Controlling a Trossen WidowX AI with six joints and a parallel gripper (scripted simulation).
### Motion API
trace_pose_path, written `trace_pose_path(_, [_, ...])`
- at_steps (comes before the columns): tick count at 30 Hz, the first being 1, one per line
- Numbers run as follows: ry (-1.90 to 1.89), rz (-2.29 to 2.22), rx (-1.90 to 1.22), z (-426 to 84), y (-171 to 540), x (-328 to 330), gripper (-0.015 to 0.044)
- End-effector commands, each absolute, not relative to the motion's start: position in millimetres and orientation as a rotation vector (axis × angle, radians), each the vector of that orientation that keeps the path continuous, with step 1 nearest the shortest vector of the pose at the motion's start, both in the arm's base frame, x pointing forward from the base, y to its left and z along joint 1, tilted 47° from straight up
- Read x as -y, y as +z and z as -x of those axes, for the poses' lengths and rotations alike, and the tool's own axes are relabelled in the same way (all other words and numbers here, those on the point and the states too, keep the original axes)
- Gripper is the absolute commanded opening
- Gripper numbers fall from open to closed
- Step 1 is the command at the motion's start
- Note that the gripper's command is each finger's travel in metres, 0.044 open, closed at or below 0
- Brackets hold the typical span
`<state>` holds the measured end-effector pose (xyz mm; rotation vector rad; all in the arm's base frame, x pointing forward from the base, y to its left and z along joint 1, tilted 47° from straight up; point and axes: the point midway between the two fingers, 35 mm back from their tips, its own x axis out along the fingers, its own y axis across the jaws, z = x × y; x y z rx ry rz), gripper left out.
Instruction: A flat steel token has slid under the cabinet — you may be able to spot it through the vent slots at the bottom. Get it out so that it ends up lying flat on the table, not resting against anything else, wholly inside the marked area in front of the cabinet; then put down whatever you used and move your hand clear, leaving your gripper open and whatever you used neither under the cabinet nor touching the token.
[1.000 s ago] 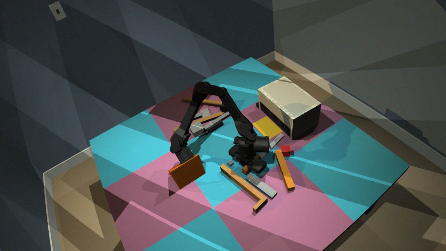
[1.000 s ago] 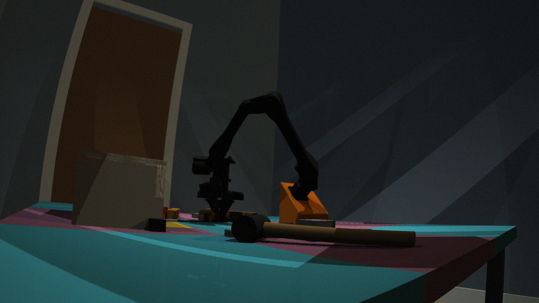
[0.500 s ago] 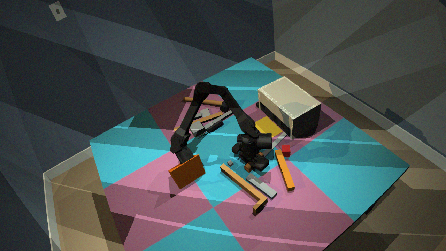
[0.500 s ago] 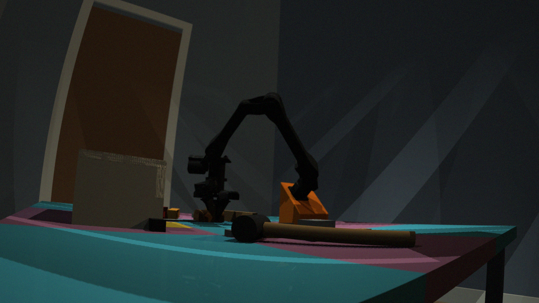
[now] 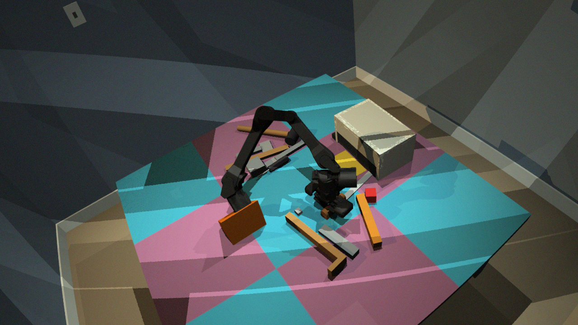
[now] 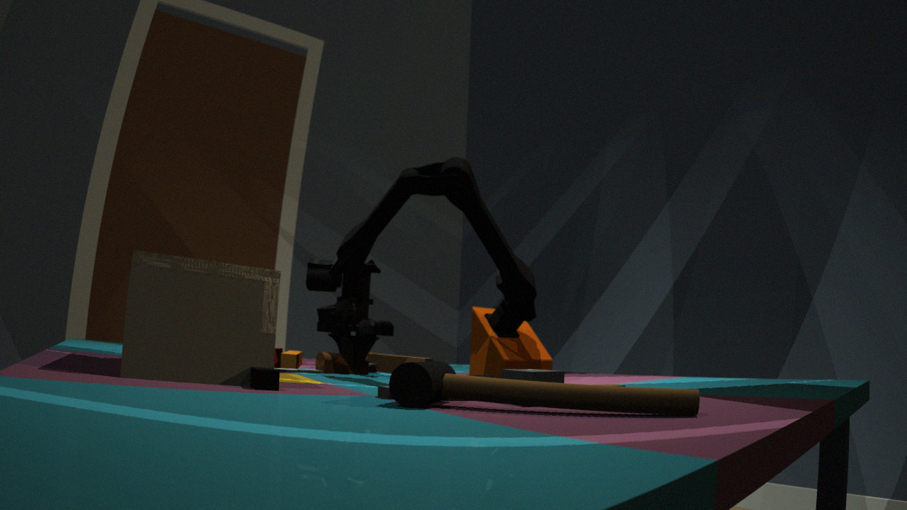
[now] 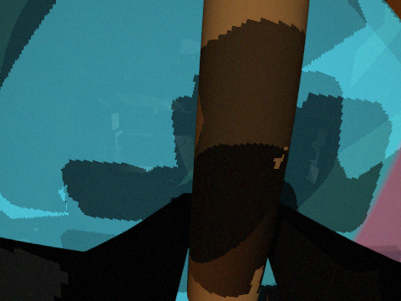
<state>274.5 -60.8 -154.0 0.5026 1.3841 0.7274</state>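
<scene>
My gripper (image 5: 333, 205) (image 6: 356, 367) (image 7: 226, 206) points down, low over the table, and is shut on a round brown wooden handle (image 5: 324, 213) (image 7: 248, 92). A thin flat grey blade (image 5: 361, 183) runs in line with the handle toward the near corner of the cabinet. The pale cabinet (image 5: 373, 121) (image 6: 196, 316) has dark vent slots (image 5: 355, 152) low on its front. The yellow marked area (image 5: 350, 164) (image 6: 300, 378) lies in front of it, partly hidden by the arm in the top view. I cannot make out the steel token in any view.
A red cube (image 5: 370, 194) and an orange bar (image 5: 368, 220) lie beside the blade. An L-shaped wooden stick (image 5: 313, 236), a grey bar (image 5: 338, 241) and a small grey block (image 5: 298, 211) lie near the gripper. A mallet (image 5: 264, 131) (image 6: 570, 389) and several grey pieces lie behind the arm.
</scene>
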Motion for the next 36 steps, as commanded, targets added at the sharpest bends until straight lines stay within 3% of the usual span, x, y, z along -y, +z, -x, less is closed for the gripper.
trace_pose_path(1, [0.724, -0.503, -1.383, -282, -153, 61, 0.0000])
trace_pose_path(36, [0.724, -0.505, -1.381, -327, -147, 57, 0.0000])
